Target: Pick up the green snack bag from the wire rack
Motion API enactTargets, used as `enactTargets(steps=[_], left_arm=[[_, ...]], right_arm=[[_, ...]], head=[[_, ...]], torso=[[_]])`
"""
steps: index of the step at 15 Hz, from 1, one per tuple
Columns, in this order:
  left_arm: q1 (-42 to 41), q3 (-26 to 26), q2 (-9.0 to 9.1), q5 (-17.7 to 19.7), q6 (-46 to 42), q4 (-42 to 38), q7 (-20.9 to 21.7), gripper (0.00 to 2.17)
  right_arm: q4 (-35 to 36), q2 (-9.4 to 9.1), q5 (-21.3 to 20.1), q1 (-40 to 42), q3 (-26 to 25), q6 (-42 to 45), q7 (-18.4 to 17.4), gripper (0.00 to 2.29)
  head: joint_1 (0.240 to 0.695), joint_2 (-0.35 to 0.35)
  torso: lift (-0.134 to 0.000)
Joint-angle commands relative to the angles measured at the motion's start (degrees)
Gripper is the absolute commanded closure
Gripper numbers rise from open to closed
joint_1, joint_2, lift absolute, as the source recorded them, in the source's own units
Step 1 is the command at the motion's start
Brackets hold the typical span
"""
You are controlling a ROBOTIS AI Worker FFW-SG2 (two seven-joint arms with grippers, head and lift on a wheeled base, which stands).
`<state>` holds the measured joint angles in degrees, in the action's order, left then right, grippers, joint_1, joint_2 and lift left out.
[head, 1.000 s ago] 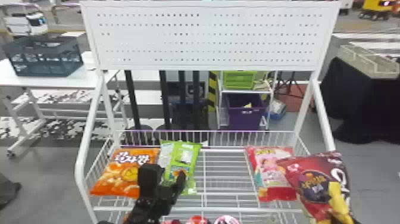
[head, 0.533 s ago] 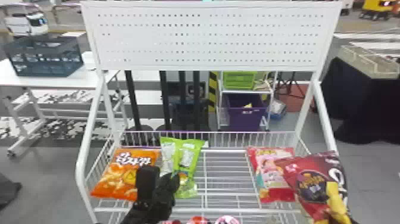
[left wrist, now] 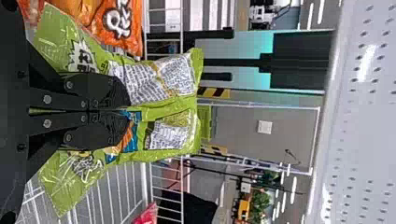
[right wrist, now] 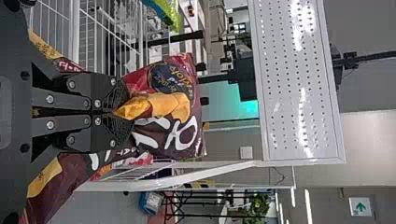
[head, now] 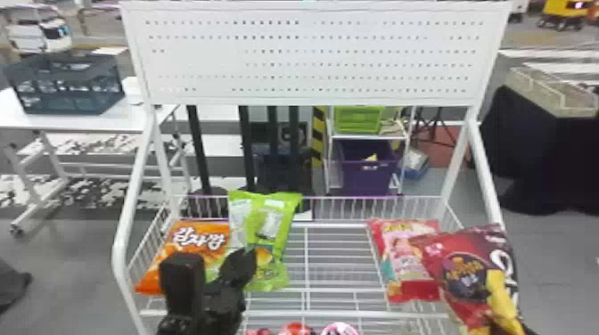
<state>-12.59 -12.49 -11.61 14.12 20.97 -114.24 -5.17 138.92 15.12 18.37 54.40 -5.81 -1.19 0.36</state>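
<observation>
My left gripper [head: 218,267] is at the front left of the wire rack [head: 307,289], over the lower part of the green snack bag [head: 278,231]. In the left wrist view the left gripper [left wrist: 126,111] is shut on the green snack bag [left wrist: 159,105], whose film puckers between the fingers and spreads out to both sides. At the rack's right end my right gripper [head: 499,327] holds a dark red snack bag [head: 468,267]; in the right wrist view the right gripper [right wrist: 119,112] is shut on that dark red bag [right wrist: 166,130].
An orange snack bag [head: 196,240] lies at the rack's left end, beside the green one. A pink-red bag [head: 410,263] lies at the right, partly behind the dark red bag. Round-topped packages [head: 296,329] show at the bottom edge. A white perforated panel [head: 312,58] stands above the rack.
The green bag has risen a little, its top now reaching above the rack's back rim. The left gripper first shifted slightly toward the robot, and its fingers closed. The right arm stays put.
</observation>
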Motion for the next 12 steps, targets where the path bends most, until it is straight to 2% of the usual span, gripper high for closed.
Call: enactTargets(steps=[1, 3, 6, 9, 12], left_arm=[[-7.54, 2.65, -2.19, 0.64, 1.49, -8.55, -0.11, 2.06], [-15.01, 6.60, -2.63, 0.82, 0.43, -14.52, -0.20, 2.06], [-23.62, 10.82, -1.93, 0.82, -6.77, -19.01, -0.20, 2.06], [-29.34, 11.79, -1.84, 0.64, -19.78, -19.71, -1.78, 2.06], [-31.53, 12.14, -1.84, 0.64, -21.36, -19.53, -1.95, 2.06]], right_arm=[[0.04, 0.00, 0.00, 0.00, 0.09, 0.00, 0.00, 2.18], [-0.05, 0.09, 0.00, -0.09, 0.09, 0.00, 0.00, 2.18], [-0.05, 0.17, 0.00, -0.44, 0.53, 0.00, 0.00, 2.18], [0.13, 0.44, 0.00, -0.35, 0.62, 0.00, 0.00, 2.18], [0.74, 0.44, 0.00, 0.09, 0.62, 0.00, 0.00, 2.18]], head=[[0.499, 0.000], [0.499, 0.000], [0.499, 0.000], [0.499, 0.000], [0.499, 0.000]], torso=[[0.000], [0.000], [0.000], [0.000], [0.000]])
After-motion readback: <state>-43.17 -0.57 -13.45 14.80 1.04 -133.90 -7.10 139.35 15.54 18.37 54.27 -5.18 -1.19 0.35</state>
